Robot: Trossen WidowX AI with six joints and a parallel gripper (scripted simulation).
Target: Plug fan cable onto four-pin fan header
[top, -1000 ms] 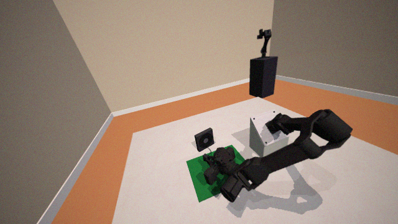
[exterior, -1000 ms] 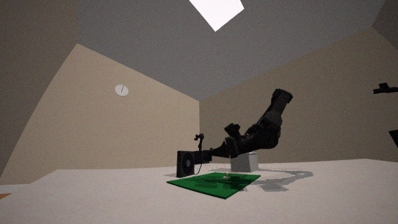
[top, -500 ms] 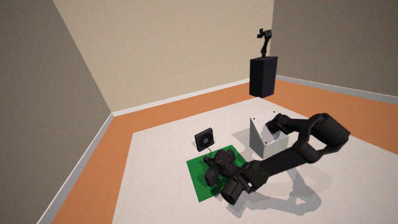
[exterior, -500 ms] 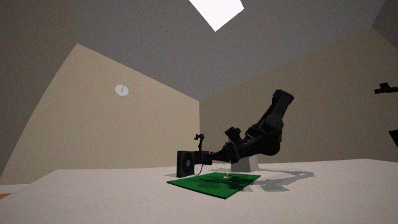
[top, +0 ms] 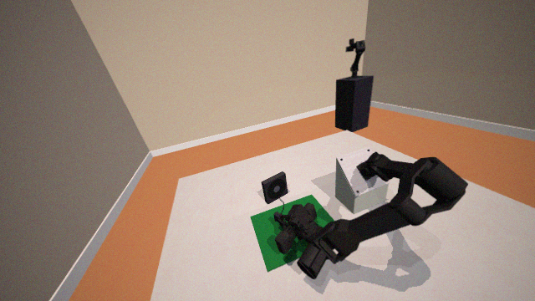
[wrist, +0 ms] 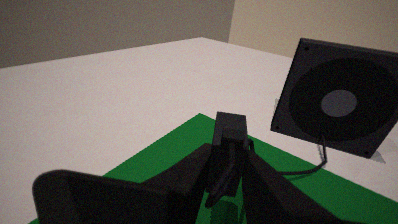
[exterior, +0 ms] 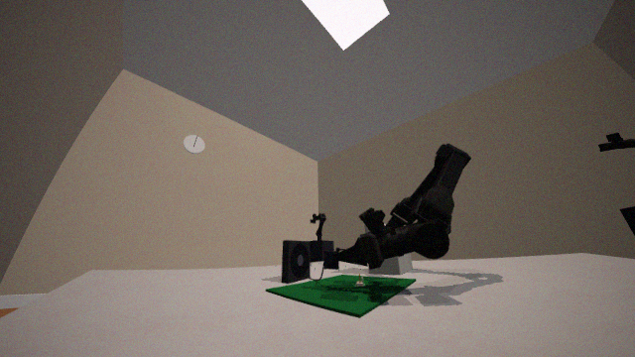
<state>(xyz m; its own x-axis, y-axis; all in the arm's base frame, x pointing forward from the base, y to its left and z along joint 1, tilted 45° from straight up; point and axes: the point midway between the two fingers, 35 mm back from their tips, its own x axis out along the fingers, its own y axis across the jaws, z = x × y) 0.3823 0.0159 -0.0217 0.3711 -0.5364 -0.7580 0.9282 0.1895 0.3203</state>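
My gripper (top: pixel 277 216) (exterior: pixel 339 252) (wrist: pixel 226 153) is shut on the fan's dark plug (wrist: pixel 231 125), which sticks out beyond the fingertips in the wrist view. It holds the plug above the green board (top: pixel 258 226) (exterior: pixel 298 292) (wrist: pixel 180 140), with a gap below the fingers in the exterior view. The cable (top: pixel 283 204) (exterior: pixel 322 274) (wrist: pixel 305 172) loops from the plug to the black square fan (top: pixel 275 188) (exterior: pixel 299 260) (wrist: pixel 339 103), standing upright beside the board. The small pale header (exterior: pixel 359 283) stands on the board. It is hidden in the top view and not discernible in the wrist view.
A pale block with a sloped top (top: pixel 346 190) (exterior: pixel 389 267) stands on the white table beyond the board, beside the arm. A dark pedestal (top: pixel 353 104) bearing a small dark arm (top: pixel 355 58) stands farther back. The fan is close to the board's edge.
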